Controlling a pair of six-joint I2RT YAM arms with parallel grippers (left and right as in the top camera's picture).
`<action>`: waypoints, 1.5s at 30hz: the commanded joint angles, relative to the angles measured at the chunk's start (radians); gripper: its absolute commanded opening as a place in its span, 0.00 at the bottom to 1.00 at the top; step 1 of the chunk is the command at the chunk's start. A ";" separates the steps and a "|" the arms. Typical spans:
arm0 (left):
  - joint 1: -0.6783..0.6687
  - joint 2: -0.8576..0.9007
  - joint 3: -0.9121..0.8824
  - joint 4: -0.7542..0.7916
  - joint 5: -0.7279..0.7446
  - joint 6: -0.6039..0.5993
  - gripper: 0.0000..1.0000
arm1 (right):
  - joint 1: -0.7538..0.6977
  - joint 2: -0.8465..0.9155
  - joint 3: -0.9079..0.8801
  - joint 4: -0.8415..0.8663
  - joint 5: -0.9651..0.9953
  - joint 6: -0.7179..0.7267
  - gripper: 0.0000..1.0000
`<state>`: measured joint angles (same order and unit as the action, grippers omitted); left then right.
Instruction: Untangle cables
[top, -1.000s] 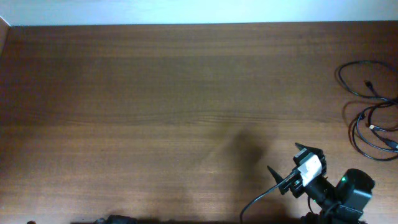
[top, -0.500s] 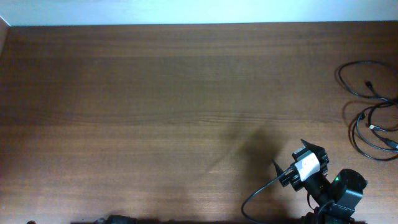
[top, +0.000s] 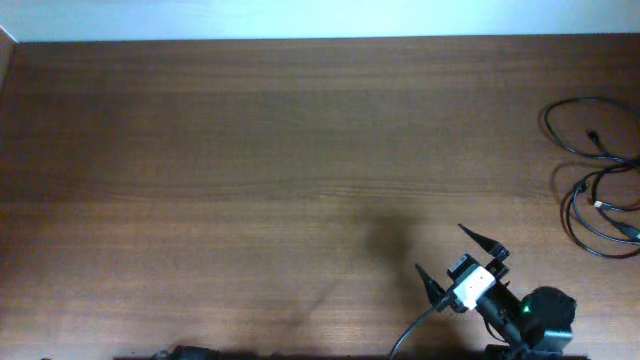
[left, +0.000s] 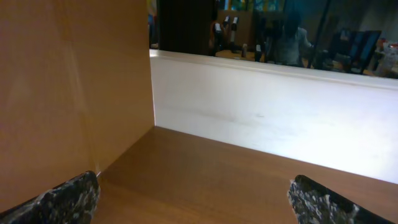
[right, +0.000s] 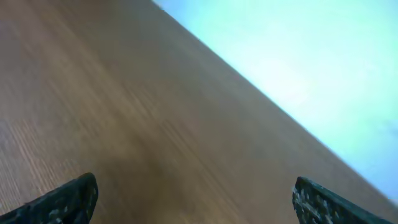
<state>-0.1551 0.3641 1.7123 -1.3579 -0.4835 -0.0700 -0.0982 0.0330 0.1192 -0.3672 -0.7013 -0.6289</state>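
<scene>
The cables (top: 595, 170) are thin black cords lying in loose loops at the table's far right edge, with small plugs at their ends. My right gripper (top: 458, 255) is open and empty near the front edge, well left of and nearer than the cables. In the right wrist view its two fingertips (right: 193, 199) stand wide apart over bare blurred wood, with no cable in sight. My left gripper (left: 196, 199) is open and empty in the left wrist view, over the table near a wooden side wall. Only a small bit of the left arm shows at the bottom edge of the overhead view.
A wooden side wall (left: 68, 93) stands at the table's left edge and a white wall (left: 280, 118) runs along the back. A thick black arm cable (top: 415, 325) curves from the right arm at the front edge.
My right gripper has swung to the left and turned, its fingers now pointing up-left. The cables have not moved.
</scene>
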 joint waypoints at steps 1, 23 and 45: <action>-0.004 -0.006 0.005 0.003 -0.011 -0.013 0.99 | 0.026 -0.029 -0.008 0.001 -0.001 0.005 0.99; -0.004 -0.006 -0.928 0.633 0.531 -0.108 0.99 | 0.026 -0.027 -0.008 0.001 -0.001 0.005 0.99; 0.328 -0.359 -1.615 1.231 0.686 -0.093 0.99 | 0.026 -0.027 -0.008 0.001 -0.001 0.005 0.99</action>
<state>0.1261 0.0467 0.1146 -0.0639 0.1959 -0.1772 -0.0776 0.0139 0.1173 -0.3653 -0.6998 -0.6289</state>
